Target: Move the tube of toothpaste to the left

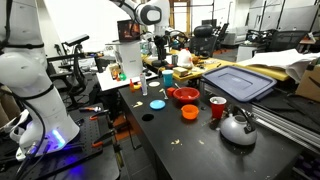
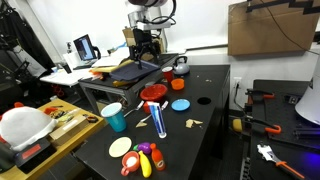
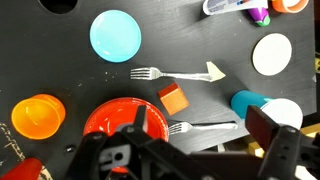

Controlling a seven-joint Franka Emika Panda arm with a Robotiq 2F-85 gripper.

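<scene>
Tube (image 2: 160, 121) upright on black table (image 2: 215, 105), near red bowl (image 2: 153, 93), near blue plate. Gripper (image 2: 146, 50) raised over far end, well apart from tube. Wrist view: jaws spread wide, nothing held.

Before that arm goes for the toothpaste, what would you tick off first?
1. Tube found: ok, standing near the blue plate.
2. Gripper open and empty: ok, going by the wrist view.
3. Gripper close to tube: not ok, it hangs high above the red bowl, well away from the tube.
4. Way there free: cannot tell; a fork and a teal cup sit in between.
5. Free spot to the tube's left: cannot tell from these views.
</scene>
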